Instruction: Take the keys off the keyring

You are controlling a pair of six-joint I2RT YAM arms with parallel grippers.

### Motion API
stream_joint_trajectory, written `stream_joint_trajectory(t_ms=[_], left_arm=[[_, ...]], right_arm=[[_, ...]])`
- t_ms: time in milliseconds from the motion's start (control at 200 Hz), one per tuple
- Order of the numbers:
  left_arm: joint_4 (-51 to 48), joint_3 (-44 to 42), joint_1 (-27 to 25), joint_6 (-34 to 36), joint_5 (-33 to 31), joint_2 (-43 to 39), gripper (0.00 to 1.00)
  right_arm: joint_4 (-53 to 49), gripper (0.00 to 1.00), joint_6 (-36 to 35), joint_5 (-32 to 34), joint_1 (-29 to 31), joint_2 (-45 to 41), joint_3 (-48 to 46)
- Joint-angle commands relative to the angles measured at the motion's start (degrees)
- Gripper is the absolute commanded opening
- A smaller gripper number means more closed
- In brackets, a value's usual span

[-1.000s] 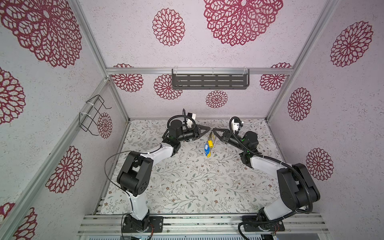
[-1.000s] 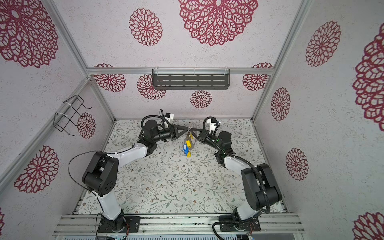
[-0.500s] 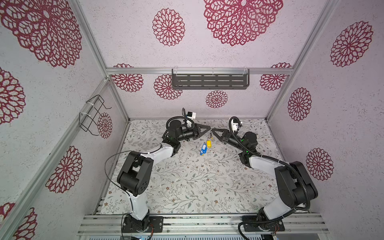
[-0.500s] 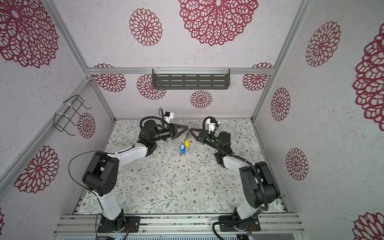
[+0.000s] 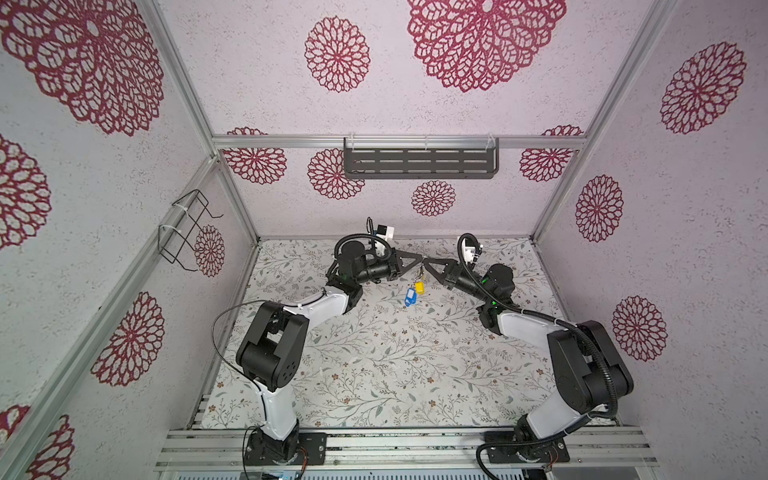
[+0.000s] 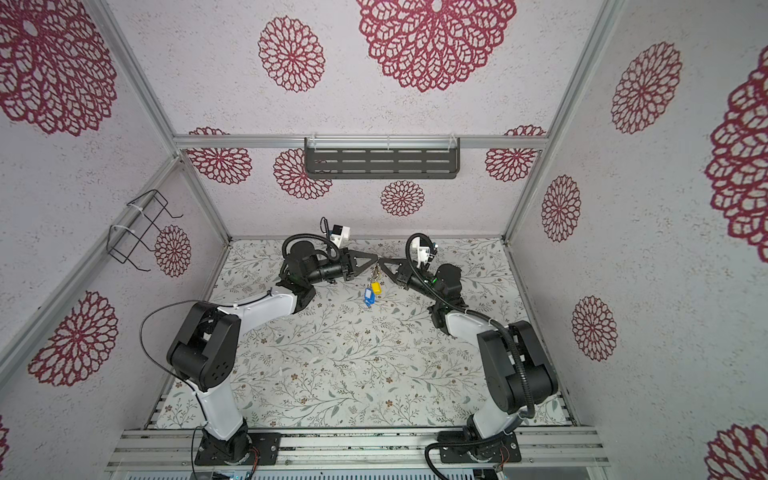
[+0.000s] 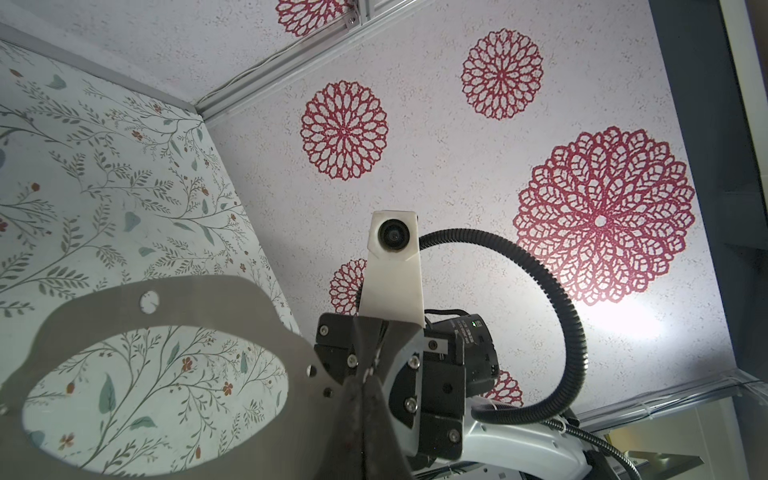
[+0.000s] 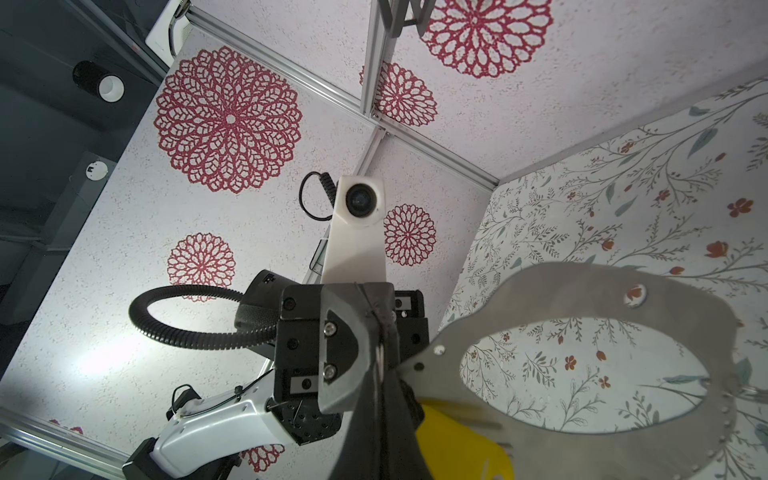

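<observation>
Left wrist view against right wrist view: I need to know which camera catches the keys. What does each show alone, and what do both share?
Only the left wrist view shows the right gripper, head-on and shut; no key appears there. Only the right wrist view shows a yellow key tag close to the lens, plus the left gripper, shut. Both share a flat grey plate with a big oval hole in the foreground, the floral floor and the rosette-patterned walls.
</observation>
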Motion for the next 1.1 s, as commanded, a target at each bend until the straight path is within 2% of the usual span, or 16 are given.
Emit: stream_joint_trajectory(t_ms=[0,125,185,265,395,530,686,1096], left_arm=[[-3.1,1.7,-0.4,2.9,1.3,-0.3,0.0],[-13.2,3.7,-0.2,9.9,1.8,-2.2,0.0],[-19.0,5.2,-0.2,13.9,2.0,-3.1,0.0],[-25.5,6.9,0.0,18.5,2.5,-3.9,0.0],[-28.6,8.4,0.4,20.1,5.1,-3.8,0.0],[-28.7,9.1,0.5,19.6,6.6,-3.3,0.0],[-26.5,9.2,0.5,17.9,7.3,-3.0,0.0],[-14.4,6.6,0.6,9.0,7.4,-1.9,0.0]], right_arm=[[1.5,0.0,-1.9,-1.4,0.0,-1.3,2.4],[-8.1,0.0,-7.6,-0.1,-0.7,-3.7,2.2],[-13.3,0.05,-11.0,0.6,-1.5,-5.3,2.0],[-18.0,0.17,-14.2,1.2,-3.3,-7.4,1.2],[-21.1,0.28,-16.2,-1.1,-6.1,-9.4,0.4],[-21.1,0.25,-16.3,-5.5,-6.5,-8.6,1.7],[-16.7,0.2,-13.0,-9.0,-5.1,-5.9,2.8],[-6.9,0.13,-5.7,-10.3,-2.2,-1.8,3.8]])
